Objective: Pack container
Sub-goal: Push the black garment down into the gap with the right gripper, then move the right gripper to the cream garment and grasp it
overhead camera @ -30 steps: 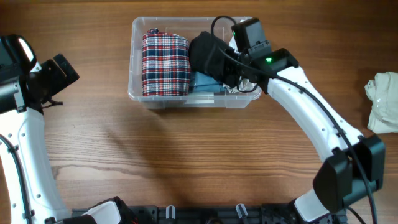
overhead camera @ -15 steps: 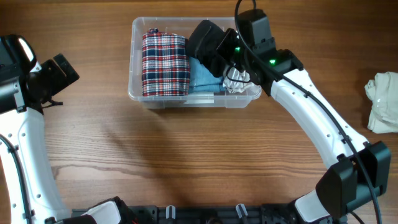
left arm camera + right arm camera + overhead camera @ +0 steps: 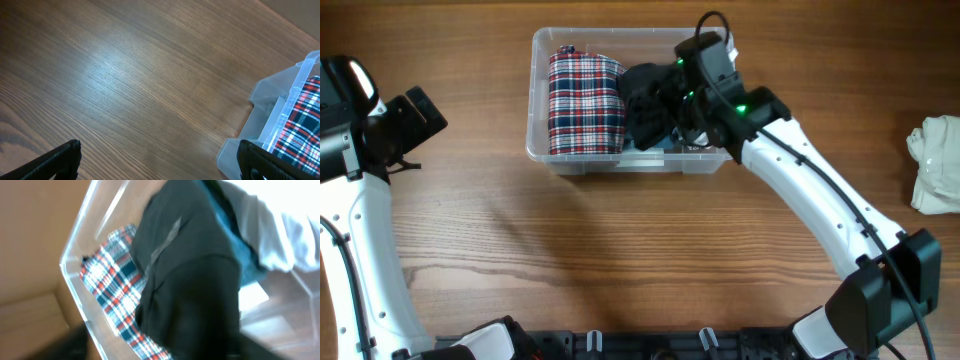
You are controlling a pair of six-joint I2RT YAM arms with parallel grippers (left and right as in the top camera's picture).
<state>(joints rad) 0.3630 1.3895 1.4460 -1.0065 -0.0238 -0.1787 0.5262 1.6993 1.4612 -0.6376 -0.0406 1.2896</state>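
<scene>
The clear container (image 3: 538, 148) stands at the back middle of the table and shows in both wrist views (image 3: 260, 120) (image 3: 80, 245). Inside it, a folded plaid garment (image 3: 585, 100) (image 3: 115, 290) fills the left part. A black garment (image 3: 645, 100) (image 3: 190, 280) lies beside the plaid one, over a blue one (image 3: 235, 235) and a white one (image 3: 280, 235). My right gripper (image 3: 668, 98) (image 3: 165, 350) hangs over the container with its blurred jaws wide apart around the black garment. At the far left, off the container's left corner, my left gripper (image 3: 420, 118) (image 3: 160, 160) is open over bare wood.
A crumpled white cloth (image 3: 935, 165) lies at the table's right edge. The right arm (image 3: 820, 200) stretches from the front right across to the container. Bare wooden table (image 3: 620, 240) lies in front of the container.
The right gripper has opened and swung a little left and down over the black garment, which now sits lower in the container against the plaid one. The left arm has not moved.
</scene>
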